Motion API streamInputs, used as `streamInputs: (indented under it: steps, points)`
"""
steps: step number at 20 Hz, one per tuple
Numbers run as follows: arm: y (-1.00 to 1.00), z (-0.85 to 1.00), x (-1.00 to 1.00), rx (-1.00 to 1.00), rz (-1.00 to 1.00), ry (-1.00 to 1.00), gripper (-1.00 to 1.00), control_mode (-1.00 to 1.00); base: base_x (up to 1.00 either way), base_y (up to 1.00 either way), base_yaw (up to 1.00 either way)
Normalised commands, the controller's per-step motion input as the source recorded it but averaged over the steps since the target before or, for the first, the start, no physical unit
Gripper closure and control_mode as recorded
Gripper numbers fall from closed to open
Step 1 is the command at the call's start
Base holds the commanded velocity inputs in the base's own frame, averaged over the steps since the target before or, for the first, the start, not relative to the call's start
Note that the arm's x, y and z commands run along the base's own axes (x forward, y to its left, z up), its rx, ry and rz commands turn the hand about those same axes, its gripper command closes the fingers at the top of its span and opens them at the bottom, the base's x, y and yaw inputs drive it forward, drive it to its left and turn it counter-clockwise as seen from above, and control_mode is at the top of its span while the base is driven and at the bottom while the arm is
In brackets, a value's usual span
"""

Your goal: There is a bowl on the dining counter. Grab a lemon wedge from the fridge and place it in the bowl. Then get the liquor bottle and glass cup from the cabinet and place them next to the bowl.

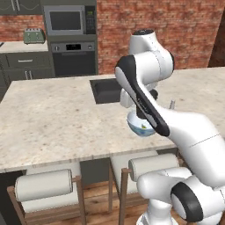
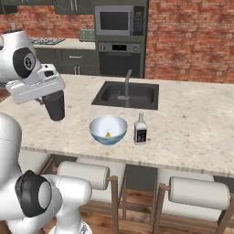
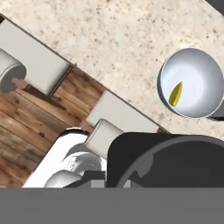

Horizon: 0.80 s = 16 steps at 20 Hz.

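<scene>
Dark and glossy, one glass cup hung clamped in the pincer above the counter, left of one bowl holding one lemon wedge. One liquor bottle stood just beside the bowl; a sink lay behind, two stools below.

On my beige stone counter, the yellow lemon wedge lies in the white bowl; the small clear liquor bottle stands just right of that bowl, and the sunken dark sink lies behind it.

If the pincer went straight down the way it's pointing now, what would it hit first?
Probably the dining counter near its front edge, left of the bowl. The pincer, shut on the dark glass cup, points down. Depth is unclear; the cup's base would touch first.
</scene>
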Motion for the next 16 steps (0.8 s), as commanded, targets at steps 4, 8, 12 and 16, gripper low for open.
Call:
streamInputs:
  steps: [4, 8, 12, 16]
  points:
    - [0.0, -0.66, 0.93, 0.0, 0.09, 0.19, 1.0, -1.0, 0.0, 0.0, 0.0]
    - [0.07, -0.79, 0.95, 0.0, 0.02, 0.15, 1.0, -1.0, 0.0, 0.0, 0.0]
    - [0.08, -0.75, 0.8, 0.0, 0.0, 0.08, 1.0, -1.0, 0.0, 0.0, 0.0]
    - [0.16, -0.56, 0.62, 0.0, 0.0, 0.03, 1.0, -1.0, 0.0, 0.0, 0.0]
